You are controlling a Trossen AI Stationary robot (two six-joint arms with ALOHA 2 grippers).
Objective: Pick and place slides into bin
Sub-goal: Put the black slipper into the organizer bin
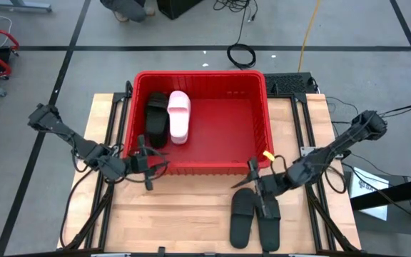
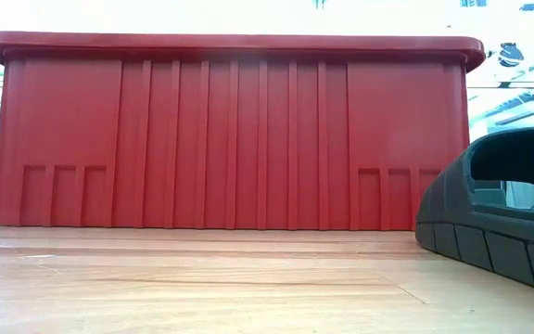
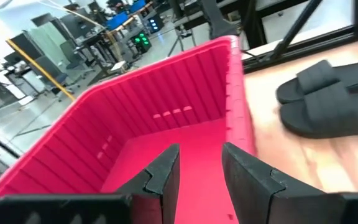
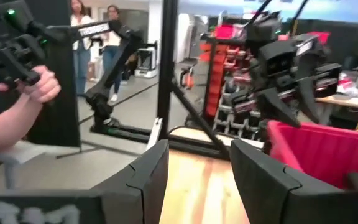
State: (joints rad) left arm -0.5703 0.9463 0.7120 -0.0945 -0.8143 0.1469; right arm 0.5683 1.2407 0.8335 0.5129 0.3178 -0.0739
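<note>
Pale wooden surface (image 1: 191,214), carrying the red bin (image 1: 259,135) at its far half. Inside the bin, at its left end: one black slide (image 1: 156,118) beside one pale pink slide (image 1: 179,116). On the surface near the bin's right front corner: two more black slides (image 1: 254,220), side by side. Left tool (image 1: 150,163) at the bin's front-left wall, fingers spread, empty. Right tool (image 1: 257,187) high above the pair, fingers spread, empty.

My two arms are dark, slim and jointed, with black cables looping along them. A small yellow tag marks the right arm (image 1: 267,155). Each wrist's fingers (image 3: 166,174) are matte black, angular wedges.
</note>
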